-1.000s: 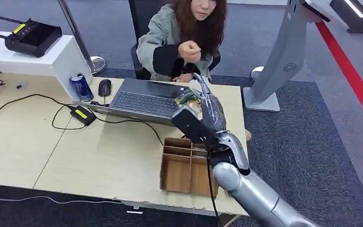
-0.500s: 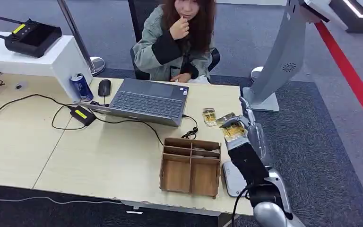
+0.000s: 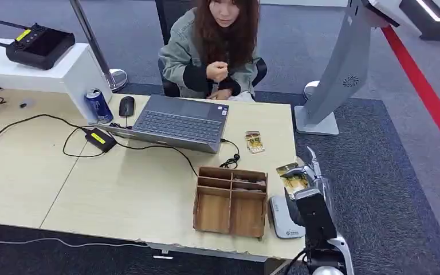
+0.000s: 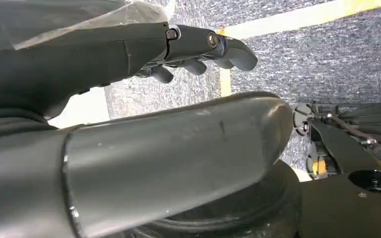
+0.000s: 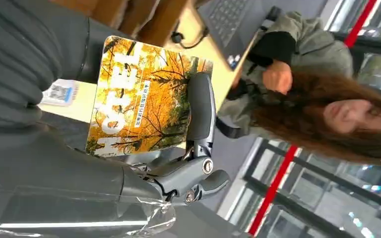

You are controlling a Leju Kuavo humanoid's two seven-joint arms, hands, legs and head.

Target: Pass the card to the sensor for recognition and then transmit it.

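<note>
At the surface's [image 3: 149, 189] right edge, the right hand [image 3: 306, 186] had come down and back, pinching the card [image 3: 291, 176] just above the white sensor [image 3: 286, 220].
Its arm hid part of the sensor; the left hand [image 4: 129, 64] hung over carpet, fingers [image 4: 213, 47] loosely curled and holding nothing. A second card [image 3: 254, 141], a cardboard tray [image 3: 230, 201] and a laptop [image 3: 177, 121] lay nearby, and a person [image 3: 215, 46] sat opposite.

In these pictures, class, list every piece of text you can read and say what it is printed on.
"HOTEL": large white letters on the card held in the right hand.
Small line on the card: too small to read.
Sensor label: blurred.
Can, adapter label, second card: too small to read.
</note>
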